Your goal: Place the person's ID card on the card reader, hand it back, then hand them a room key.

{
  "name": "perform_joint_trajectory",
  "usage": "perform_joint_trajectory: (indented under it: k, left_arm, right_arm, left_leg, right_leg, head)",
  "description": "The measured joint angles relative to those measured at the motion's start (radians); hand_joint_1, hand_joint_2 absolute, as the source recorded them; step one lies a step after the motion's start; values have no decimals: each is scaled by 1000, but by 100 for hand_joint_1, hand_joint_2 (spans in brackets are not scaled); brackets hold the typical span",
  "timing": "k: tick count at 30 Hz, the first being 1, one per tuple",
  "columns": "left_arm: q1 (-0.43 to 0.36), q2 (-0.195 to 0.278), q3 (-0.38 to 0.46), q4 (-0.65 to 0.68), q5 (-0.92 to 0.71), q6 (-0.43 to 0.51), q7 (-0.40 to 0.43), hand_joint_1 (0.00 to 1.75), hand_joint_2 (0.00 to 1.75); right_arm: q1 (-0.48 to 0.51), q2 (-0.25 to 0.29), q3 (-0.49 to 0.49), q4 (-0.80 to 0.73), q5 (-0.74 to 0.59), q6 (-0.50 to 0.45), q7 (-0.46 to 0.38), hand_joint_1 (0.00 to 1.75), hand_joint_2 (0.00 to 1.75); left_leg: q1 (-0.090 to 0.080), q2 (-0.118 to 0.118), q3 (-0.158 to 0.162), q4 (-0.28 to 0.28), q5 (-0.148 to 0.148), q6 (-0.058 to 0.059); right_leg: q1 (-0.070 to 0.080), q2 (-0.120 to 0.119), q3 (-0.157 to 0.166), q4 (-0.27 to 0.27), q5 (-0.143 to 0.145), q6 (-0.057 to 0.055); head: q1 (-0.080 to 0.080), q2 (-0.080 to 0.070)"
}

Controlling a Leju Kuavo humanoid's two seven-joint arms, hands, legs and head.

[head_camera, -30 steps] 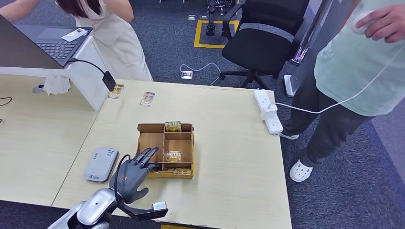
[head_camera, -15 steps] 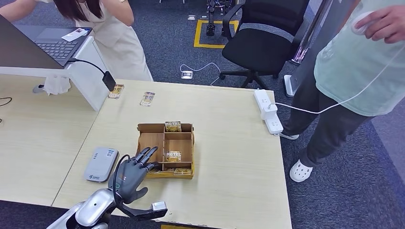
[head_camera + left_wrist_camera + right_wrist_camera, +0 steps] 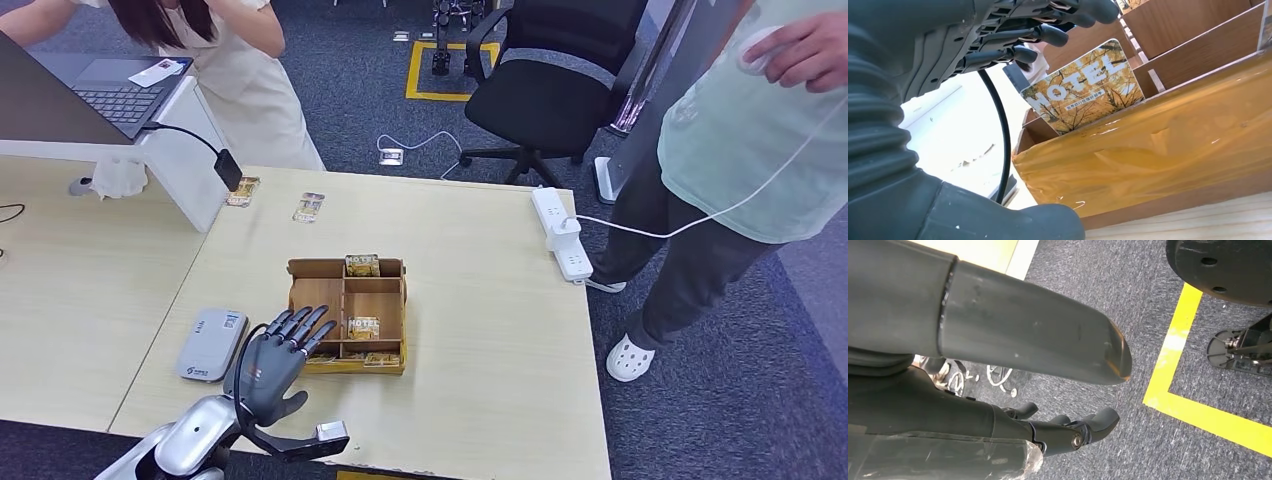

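Note:
A wooden divided box [image 3: 316,293] stands mid-table with HOTEL key cards [image 3: 363,327] upright in its compartments. My left hand [image 3: 272,362] hovers at the box's front left corner, fingers spread and holding nothing. In the left wrist view its dark fingers [image 3: 1048,35] reach over one HOTEL key card [image 3: 1083,85] standing behind the box's taped front wall [image 3: 1173,150]. The grey card reader [image 3: 211,344] lies flat just left of the hand. My right hand [image 3: 1068,432] hangs over the carpet with nothing in it. A white card [image 3: 158,71] rests on the laptop [image 3: 105,95].
Two loose key cards [image 3: 309,206] lie near the table's far edge. A power strip [image 3: 560,235] sits at the right edge. One person [image 3: 245,80] stands behind the laptop, another [image 3: 740,140] at the right. An office chair [image 3: 560,90] stands beyond the table.
My left hand's fingers have spread and shifted slightly left of the box's front corner. The person at the laptop moved a little.

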Motion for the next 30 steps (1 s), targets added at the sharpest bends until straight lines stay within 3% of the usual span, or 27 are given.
perform_joint_trajectory:
  k: [30]
  left_arm:
    - [14,27,19,-17,-4,-5,0,0,175]
  right_arm:
    - [22,0,26,-30,-41,6,19,0,0]
  left_leg:
    - [0,0,0,0,0,0]
  right_leg:
    - [0,0,0,0,0,0]
  head:
    - [0,0]
